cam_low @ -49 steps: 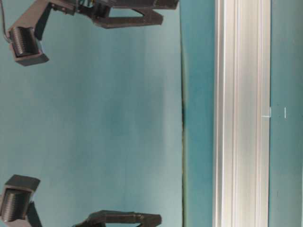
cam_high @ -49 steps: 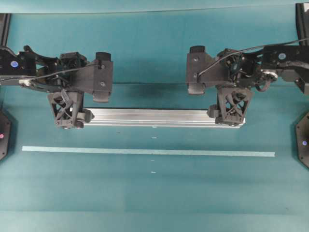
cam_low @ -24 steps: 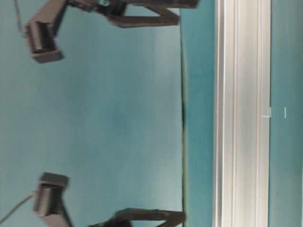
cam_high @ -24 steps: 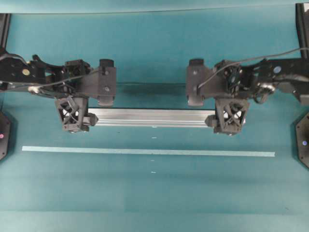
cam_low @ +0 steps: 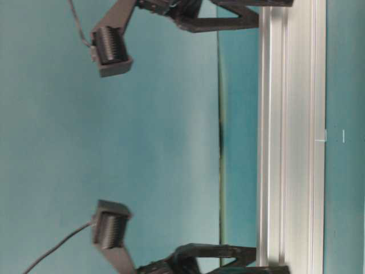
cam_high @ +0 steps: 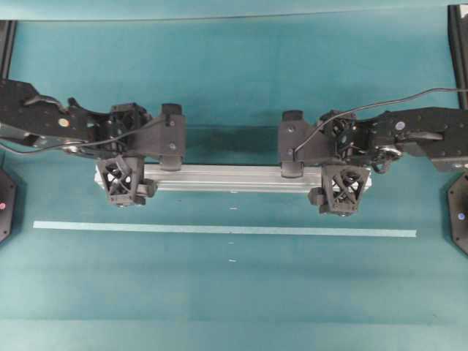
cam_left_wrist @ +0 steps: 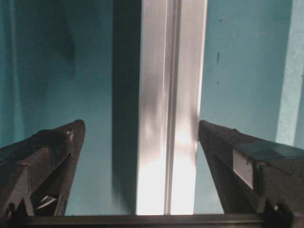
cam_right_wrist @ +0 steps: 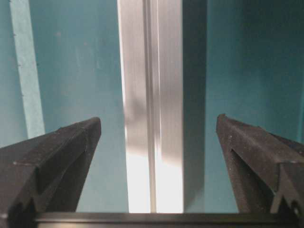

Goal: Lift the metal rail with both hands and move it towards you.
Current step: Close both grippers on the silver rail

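A: Nearest to us in the overhead view we see only bare teal table (cam_high: 241, 300), then the thin pale tape strip (cam_high: 219, 229) running left to right, with a few tiny white marks (cam_high: 232, 260) around its middle.

B: Nothing lies between that strip and the metal rail (cam_high: 234, 178). We have open cloth on the near side, and more beyond the rail up to the far edge.

A: At the sides we see dark arm bases (cam_high: 459, 212) and black frame posts (cam_high: 458, 44) in the far corners.

B: The rail lies flat, its long axis across the table, parallel to the tape strip and just behind it.

A: Our left gripper (cam_high: 139, 175) straddles one end, our right gripper (cam_high: 329, 179) the other. In both wrist views the fingers (cam_left_wrist: 47, 156) stand wide apart on either side of the rail, gripping nothing.

B: Agreed; on the right a clear gap shows each side (cam_right_wrist: 57, 161). On the left, one fingertip looks very near the rail's edge.
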